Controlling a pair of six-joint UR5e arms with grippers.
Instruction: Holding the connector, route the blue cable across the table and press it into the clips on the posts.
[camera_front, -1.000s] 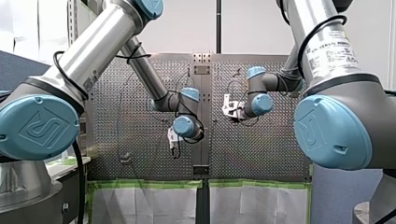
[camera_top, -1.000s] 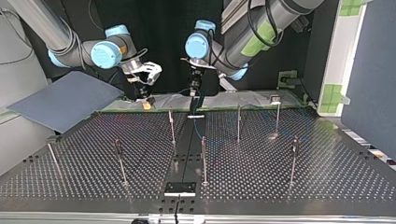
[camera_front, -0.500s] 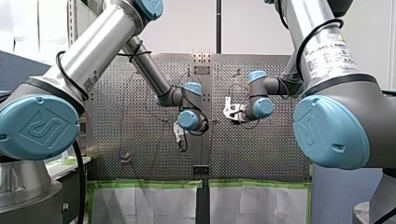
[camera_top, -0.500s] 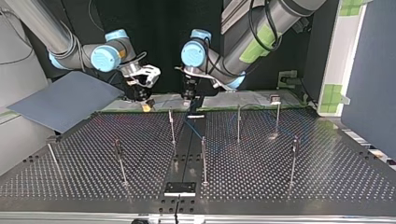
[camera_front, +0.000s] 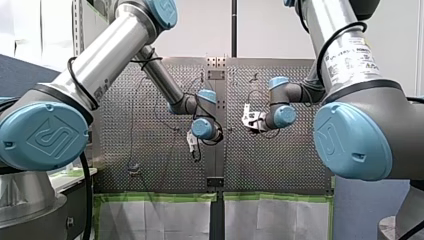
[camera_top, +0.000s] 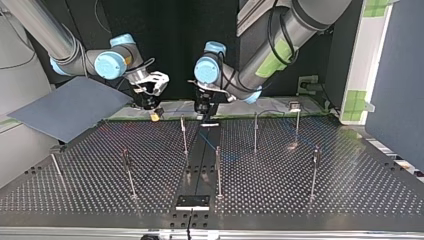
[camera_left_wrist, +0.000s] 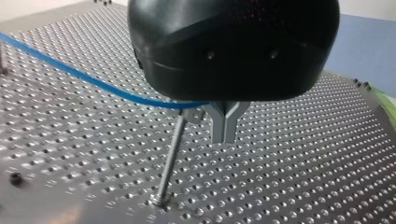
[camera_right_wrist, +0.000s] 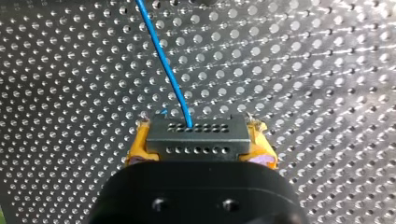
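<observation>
**L JAWS AT CLIP POST, R JAWS ON CONNECTOR**

1. Right gripper (camera_right_wrist: 200, 145): yellow pads are closed on both ends of the black rectangular multi-hole connector (camera_right_wrist: 196, 133). The conn. sits square btwn the jaws.
2. The thin blue cable (camera_right_wrist: 166, 70) leaves the conn.'s far face and runs straight ahead of the R jaws over the perforated metal table (camera_right_wrist: 327, 93).
3. Left gripper (camera_left_wrist: 225, 133): metal fingers meet at the tips, so the jaws read as closed. The cable (camera_left_wrist: 93, 81) comes in from one side and ends at the finger roots. It appears held there, but the pinch itself is hidden under the gripper body.
4. Slim metal post with clip head (camera_left_wrist: 171, 158): the head is just beside the L fingers on the cable side. The shaft drops away to the table beyond.
5. Key relation: the cable's long axis lies crosswise to the L jaws and passes directly over the clip head. Judged not yet seated.
6. The L arm is the nearer arm to this post. The R arm stands well apart w/ the conn.
7. Next move (judgement): L jaws press down toward the clip while R jaws keep tension.
</observation>
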